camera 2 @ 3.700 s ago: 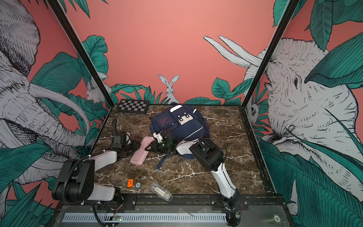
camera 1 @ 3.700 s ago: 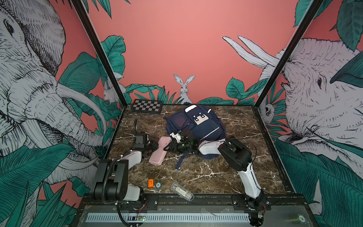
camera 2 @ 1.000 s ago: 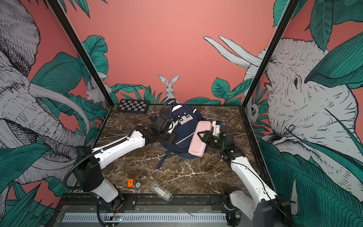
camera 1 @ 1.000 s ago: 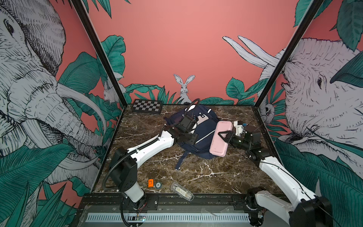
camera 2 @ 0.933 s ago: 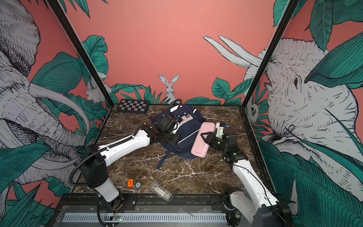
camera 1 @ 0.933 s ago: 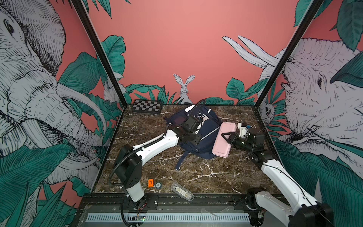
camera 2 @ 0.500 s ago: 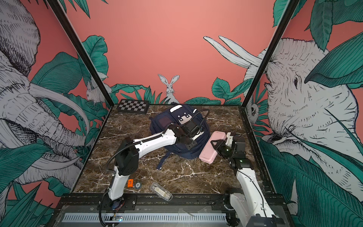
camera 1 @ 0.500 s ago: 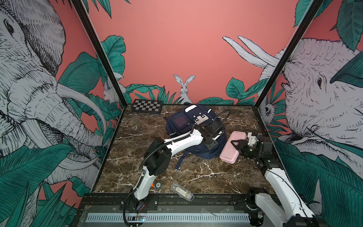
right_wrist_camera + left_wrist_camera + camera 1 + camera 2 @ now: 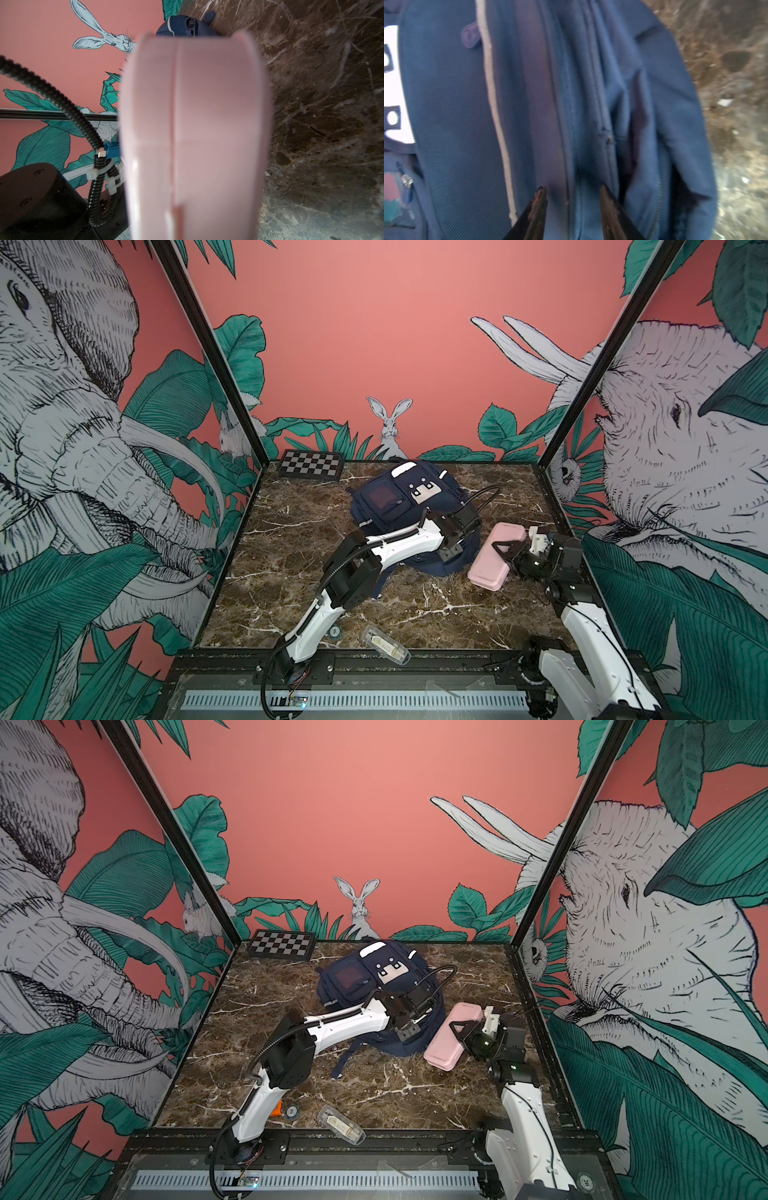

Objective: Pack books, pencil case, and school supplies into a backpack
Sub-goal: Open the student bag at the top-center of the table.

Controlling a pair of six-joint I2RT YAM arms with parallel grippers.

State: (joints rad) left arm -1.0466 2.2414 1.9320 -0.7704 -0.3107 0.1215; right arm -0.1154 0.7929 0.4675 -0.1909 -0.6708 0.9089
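Observation:
The navy backpack (image 9: 395,502) (image 9: 361,977) lies flat at the table's back middle, white patch up. My left gripper (image 9: 451,547) (image 9: 405,1029) hangs over its near right side. In the left wrist view the left gripper (image 9: 572,193) has its two dark fingertips (image 9: 540,194) apart, astride a zip seam of the backpack (image 9: 446,104), nothing held. My right gripper (image 9: 507,551) (image 9: 460,1031) is shut on the pink pencil case (image 9: 490,558) (image 9: 446,1042), tilted just right of the backpack. The pencil case (image 9: 195,124) fills the right wrist view and hides the fingers. The books are out of view.
A clear plastic case (image 9: 384,647) (image 9: 340,1125) and a small tape roll (image 9: 336,630) (image 9: 292,1110) lie at the front edge, beside an orange item (image 9: 276,1110). A chessboard (image 9: 311,464) sits back left. The left arm's elbow (image 9: 353,576) stands mid-table.
My right gripper carried the pencil case from over the backpack down to its right side. My left arm swung across to the backpack's right side, and its jaws narrowed.

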